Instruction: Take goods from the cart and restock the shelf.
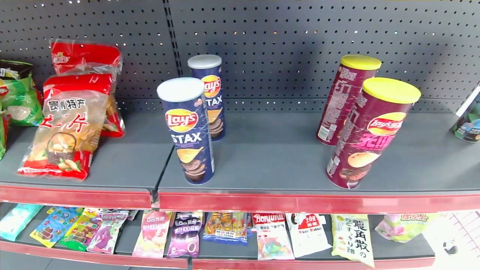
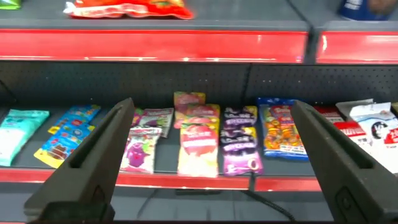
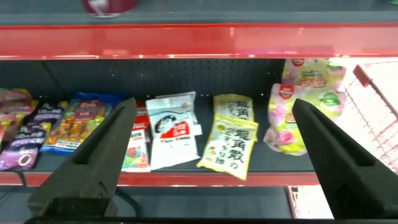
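Two blue chip cans stand on the upper shelf (image 1: 262,165), one at the front (image 1: 186,129) and one behind it (image 1: 210,95). To their right are two maroon cans with yellow lids, a near one (image 1: 369,135) and a far one (image 1: 343,99). My left gripper (image 2: 211,103) is open and holds nothing; it faces the lower shelf's candy packets (image 2: 199,140). My right gripper (image 3: 212,102) is also open with nothing in it, facing a white packet (image 3: 171,127) and yellow packets (image 3: 233,134) on that lower shelf.
Red bags of potato snacks (image 1: 69,123) lean at the upper shelf's left, with green bags (image 1: 17,97) beyond them. Bare shelf lies between the blue and maroon cans. A wire cart (image 3: 376,106) stands at the right end of the lower shelf (image 1: 405,253).
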### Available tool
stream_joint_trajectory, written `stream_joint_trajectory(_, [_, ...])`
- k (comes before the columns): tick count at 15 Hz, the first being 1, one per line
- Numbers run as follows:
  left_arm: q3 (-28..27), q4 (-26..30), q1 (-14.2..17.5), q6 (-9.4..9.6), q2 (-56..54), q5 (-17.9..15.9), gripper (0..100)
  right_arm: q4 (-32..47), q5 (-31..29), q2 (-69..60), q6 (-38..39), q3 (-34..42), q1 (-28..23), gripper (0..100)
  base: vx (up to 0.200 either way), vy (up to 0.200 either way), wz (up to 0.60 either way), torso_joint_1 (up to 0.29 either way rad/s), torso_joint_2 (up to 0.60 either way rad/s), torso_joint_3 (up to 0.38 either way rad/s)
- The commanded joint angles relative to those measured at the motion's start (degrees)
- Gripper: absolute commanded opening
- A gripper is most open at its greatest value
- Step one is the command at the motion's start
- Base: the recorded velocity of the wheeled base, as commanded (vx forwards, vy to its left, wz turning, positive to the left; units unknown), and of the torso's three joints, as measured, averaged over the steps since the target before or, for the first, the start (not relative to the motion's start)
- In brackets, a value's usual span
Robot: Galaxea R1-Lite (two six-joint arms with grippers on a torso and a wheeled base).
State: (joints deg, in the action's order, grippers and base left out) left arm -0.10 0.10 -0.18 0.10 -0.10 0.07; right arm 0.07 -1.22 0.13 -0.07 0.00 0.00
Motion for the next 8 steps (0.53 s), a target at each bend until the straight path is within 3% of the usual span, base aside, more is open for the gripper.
stream_joint_trajectory(1, [0.01,-0.01,0.01,-0.01,0.1,0.01,100,0.01,-0.01,-0.05,-0.01,0.0,0.0,100,0.0,-0.2,0.0,-0.002,0.0,0.002])
stream_joint_trajectory(8, [0.01,-0.01,0.01,-0.01,0.1,0.01,100,0.01,-0.01,-0.05,0.07,0.0,0.0,100,0.0,-0.2,0.0,0.004,0.0,0.002])
